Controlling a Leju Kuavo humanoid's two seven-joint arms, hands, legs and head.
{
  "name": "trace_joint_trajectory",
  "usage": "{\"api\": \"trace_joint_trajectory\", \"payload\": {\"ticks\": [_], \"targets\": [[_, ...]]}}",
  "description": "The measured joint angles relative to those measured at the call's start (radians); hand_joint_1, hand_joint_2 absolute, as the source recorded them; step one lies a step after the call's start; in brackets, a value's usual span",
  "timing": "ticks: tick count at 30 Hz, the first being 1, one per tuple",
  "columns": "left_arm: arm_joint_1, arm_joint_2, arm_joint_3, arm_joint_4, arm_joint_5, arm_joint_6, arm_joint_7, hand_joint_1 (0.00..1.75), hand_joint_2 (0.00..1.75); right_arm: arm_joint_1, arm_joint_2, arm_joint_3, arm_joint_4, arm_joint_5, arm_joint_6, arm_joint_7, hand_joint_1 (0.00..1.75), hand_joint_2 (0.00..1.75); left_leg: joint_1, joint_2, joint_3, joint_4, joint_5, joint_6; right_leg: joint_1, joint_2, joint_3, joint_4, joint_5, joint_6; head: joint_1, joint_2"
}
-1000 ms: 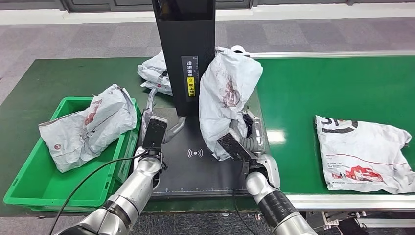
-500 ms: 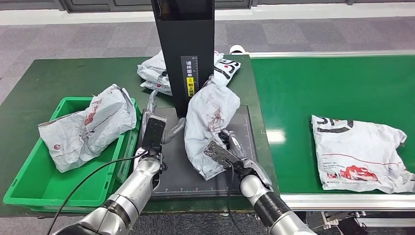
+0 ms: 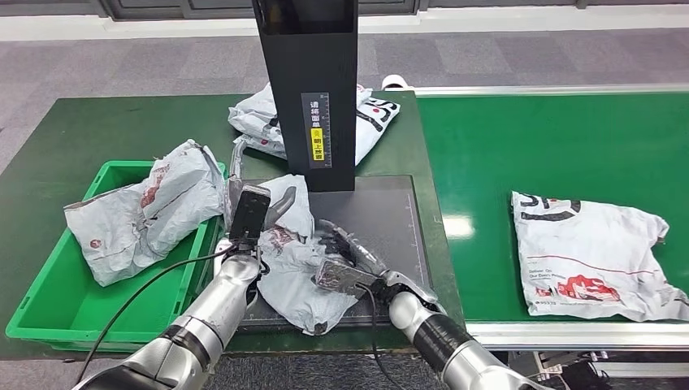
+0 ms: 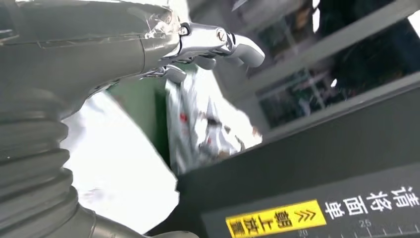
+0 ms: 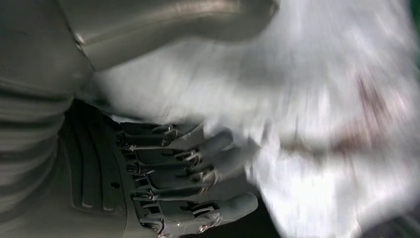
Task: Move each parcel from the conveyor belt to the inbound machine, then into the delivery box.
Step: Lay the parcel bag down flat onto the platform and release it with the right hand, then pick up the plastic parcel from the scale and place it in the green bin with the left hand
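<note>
Head view is showing a crumpled white parcel (image 3: 296,268) lying on the black scanning pad (image 3: 382,219) of the inbound machine (image 3: 313,89), toward the pad's near left corner. The right hand (image 3: 349,258) is lying against the parcel's right side, fingers extended along it; whether it is gripping, I cannot tell. The left hand (image 3: 248,213) is hovering at the parcel's left edge, fingers spread. Another parcel (image 3: 146,210) is resting in the green delivery box (image 3: 49,313), and one more (image 3: 593,256) is lying on the conveyor belt (image 3: 552,138).
</note>
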Motion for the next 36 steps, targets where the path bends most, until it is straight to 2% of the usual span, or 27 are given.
{"api": "trace_joint_trajectory", "payload": {"ticks": [4,8,12,16,21,26,28,31,35,36], "targets": [[-0.002,0.0,-0.004,0.009,-0.235,0.042,0.03,0.0,1.75,0.002,0.004,-0.012,0.001,-0.079,-0.115,-0.085,0.0,1.75,0.0,0.0,0.0,0.0,0.0,0.0,0.0,0.0,0.0,0.0,0.0,0.0,0.0,0.0],[-0.007,-0.002,-0.024,0.028,-0.29,-0.011,0.076,0.0,1.75,0.016,0.006,-0.047,-0.023,-0.121,-0.23,-0.133,0.0,1.75,0.0,0.0,0.0,0.0,0.0,0.0,0.0,0.0,0.0,0.0,0.0,0.0,0.0,0.0],[-0.012,-0.004,-0.069,0.046,-0.356,-0.083,0.157,0.0,1.75,0.043,0.006,-0.102,-0.077,-0.209,-0.329,-0.202,0.0,1.75,0.0,0.0,0.0,0.0,0.0,0.0,0.0,0.0,0.0,0.0,0.0,0.0,0.0,0.0],[-0.013,-0.005,-0.104,0.058,-0.373,-0.121,0.184,0.0,1.75,0.062,0.005,-0.14,-0.119,-0.251,-0.364,-0.22,0.0,1.75,0.0,0.002,0.0,0.0,0.0,0.0,0.0,0.002,-0.001,0.0,0.0,0.0,0.0,0.0],[-0.004,0.005,-0.155,0.064,-0.442,-0.24,0.235,0.0,1.75,0.105,-0.008,-0.166,-0.201,-0.318,-0.405,-0.224,0.0,1.75,0.0,0.001,0.0,0.0,0.0,0.0,0.0,0.001,-0.001,0.0,0.0,0.0,0.0,0.0],[0.004,0.02,-0.2,0.064,-0.517,-0.226,0.272,0.0,1.75,0.129,-0.025,-0.177,-0.252,-0.337,-0.407,-0.226,0.0,1.75,0.0,0.002,0.0,0.0,0.0,0.0,0.0,0.002,-0.001,0.0,0.0,0.0,0.0,0.0],[0.005,0.032,-0.223,0.064,-0.602,-0.199,0.337,0.0,1.75,0.133,-0.029,-0.186,-0.261,-0.344,-0.405,-0.226,0.0,1.75,0.0,0.002,0.0,0.0,0.0,0.0,0.0,0.002,-0.001,0.0,0.0,0.0,0.0,0.0],[0.007,0.065,-0.259,0.064,-0.791,-0.193,0.53,0.0,1.75,0.134,-0.042,-0.21,-0.264,-0.361,-0.382,-0.226,0.0,1.75,0.0,0.003,0.0,0.0,0.0,0.0,0.0,0.002,-0.001,0.0,0.0,0.0,0.0,0.0],[0.008,0.115,-0.277,0.051,-1.032,-0.274,0.81,1.75,1.75,0.134,-0.056,-0.249,-0.264,-0.362,-0.332,-0.226,0.0,1.75,0.0,0.003,0.002,0.0,0.0,0.0,0.0,0.002,0.001,0.0,0.0,-0.001,0.0,0.0],[0.01,0.126,-0.277,0.045,-1.083,-0.303,0.861,1.75,1.75,0.133,-0.057,-0.255,-0.264,-0.357,-0.321,-0.226,0.0,1.75,0.0,0.003,0.003,-0.001,-0.001,-0.001,0.0,0.002,0.002,0.0,0.0,-0.001,0.0,0.0]]}}
